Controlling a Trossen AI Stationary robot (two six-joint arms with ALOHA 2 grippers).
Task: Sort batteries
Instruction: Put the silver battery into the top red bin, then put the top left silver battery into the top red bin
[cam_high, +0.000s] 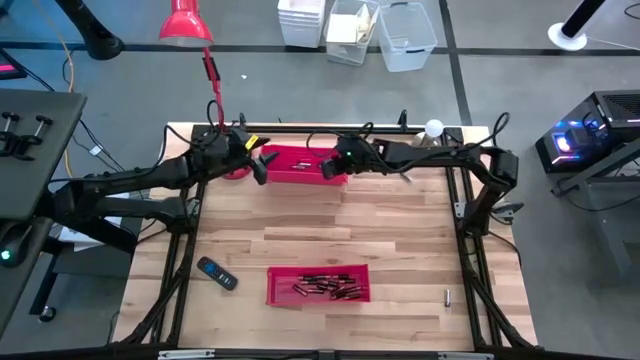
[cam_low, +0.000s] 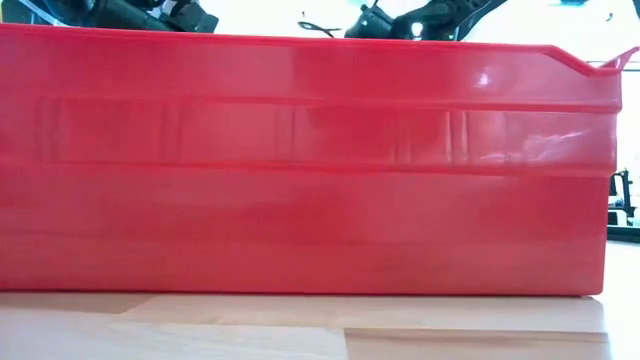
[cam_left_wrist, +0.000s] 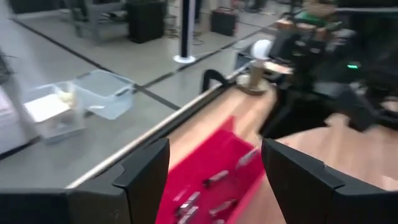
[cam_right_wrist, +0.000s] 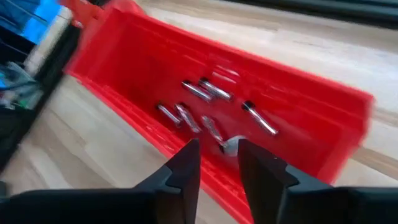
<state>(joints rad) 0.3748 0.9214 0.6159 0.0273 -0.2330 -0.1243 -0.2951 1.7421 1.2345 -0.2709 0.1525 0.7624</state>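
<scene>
Right pincer (cam_right_wrist: 217, 163) over batteries (cam_right_wrist: 208, 109) in tray (cam_right_wrist: 323, 118)

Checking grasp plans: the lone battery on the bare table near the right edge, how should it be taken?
Grip the lone battery across its middle, coming straight down from above. It lies flat on the table, clear of the near tray, with both long sides free.
</scene>
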